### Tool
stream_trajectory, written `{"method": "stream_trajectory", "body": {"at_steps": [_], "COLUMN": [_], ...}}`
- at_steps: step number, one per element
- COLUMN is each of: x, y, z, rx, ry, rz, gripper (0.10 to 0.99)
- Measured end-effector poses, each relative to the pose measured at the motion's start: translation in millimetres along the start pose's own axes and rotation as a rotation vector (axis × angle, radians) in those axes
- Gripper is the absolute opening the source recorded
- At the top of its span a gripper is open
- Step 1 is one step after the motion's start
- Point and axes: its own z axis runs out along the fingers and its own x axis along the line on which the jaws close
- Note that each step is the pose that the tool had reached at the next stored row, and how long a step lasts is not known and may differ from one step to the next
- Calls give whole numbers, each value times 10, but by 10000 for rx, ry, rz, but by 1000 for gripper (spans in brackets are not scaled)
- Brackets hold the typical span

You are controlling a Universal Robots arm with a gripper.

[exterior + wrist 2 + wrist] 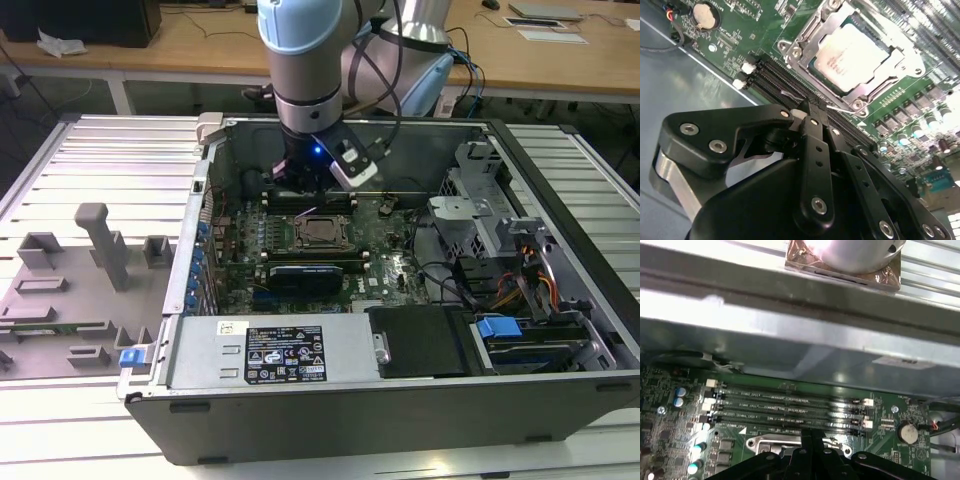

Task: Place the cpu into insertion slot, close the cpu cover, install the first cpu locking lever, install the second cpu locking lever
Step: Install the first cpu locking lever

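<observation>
Standing open, the computer case (400, 420) holds the green motherboard (392, 248). Over its memory slots (790, 405) hangs the gripper (809, 106), fingers (815, 135) clenched together on nothing. Just beyond the fingertips, the cpu cover (801, 50) lies flat over the seated cpu (852, 55).

The cpu (852, 52) within the cpu cover (802, 42), beside memory slots (777, 75)

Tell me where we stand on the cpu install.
The cpu sits in its socket with the cpu cover down around it. The gripper, shut, is at the socket's edge by a thin lever. Whether either lever is latched I cannot tell.
</observation>
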Motion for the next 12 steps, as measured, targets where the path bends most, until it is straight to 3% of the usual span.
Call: {"method": "stream_trajectory", "body": {"at_steps": [1,5,6,7,9,12], "x": [-1,2,3,6,9,9], "y": [13,33,34,36,42,45], "z": [5,36,39,45,52,52], "rx": [2,50,70,116,167,187], "ry": [-5,-172,-227,-354,-469,-471], "rz": [-1,-46,-61,-96,-132,-137], "gripper": [106,106,106,106,106,106]}}
